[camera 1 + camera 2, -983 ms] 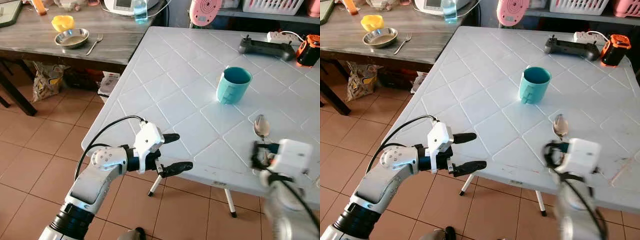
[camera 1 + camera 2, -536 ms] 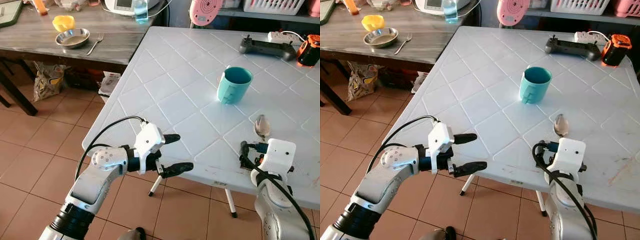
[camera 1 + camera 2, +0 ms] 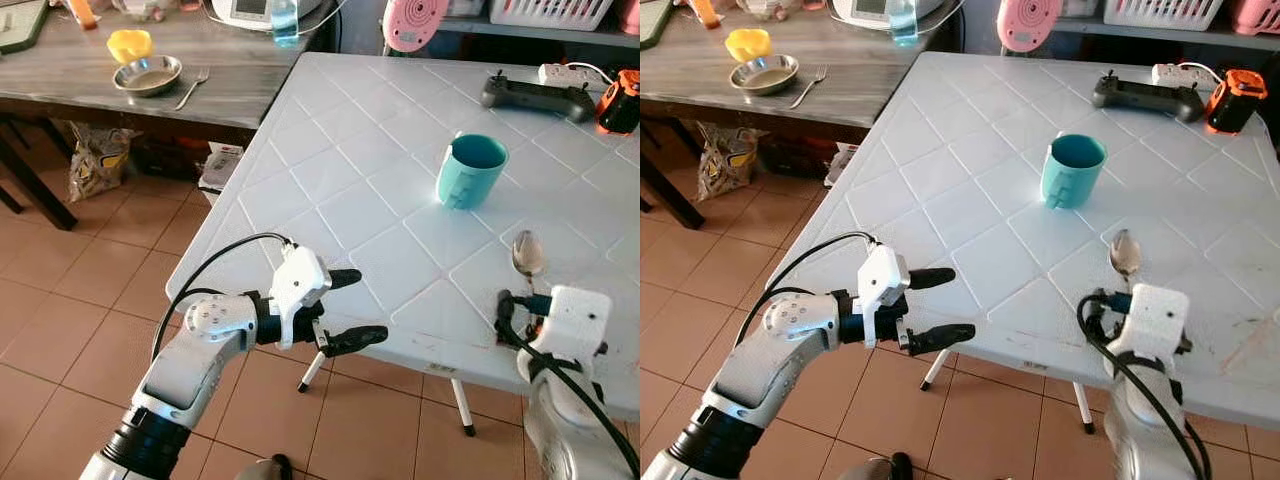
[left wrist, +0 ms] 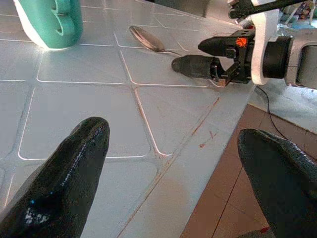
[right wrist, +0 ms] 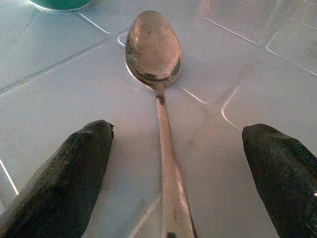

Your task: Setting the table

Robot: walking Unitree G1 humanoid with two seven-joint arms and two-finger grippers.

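A metal spoon [image 3: 527, 254] lies on the white table [image 3: 350, 150], bowl away from me, handle toward the front edge. My right gripper [image 5: 177, 136] sits low at that edge, open, one black finger [image 5: 74, 163] on each side of the handle without touching it. The teal mug [image 3: 470, 170] stands upright beyond the spoon. My left gripper [image 3: 363, 306] is open and empty, held just off the table's front left edge. The left wrist view looks across the table at the mug [image 4: 49, 22], the spoon [image 4: 148, 39] and the right gripper's fingers [image 4: 195, 65].
A black controller [image 3: 535, 95], an orange device [image 3: 618, 100] and a pink round thing [image 3: 415, 22] sit at the table's far side. A wooden table on the left holds a metal bowl [image 3: 147, 75], a fork [image 3: 190, 90] and a yellow item [image 3: 130, 43]. Tiled floor lies between.
My right wrist has shifted sideways behind the spoon handle and settled a little to the right. The spoon, the mug and the left arm have stayed put.
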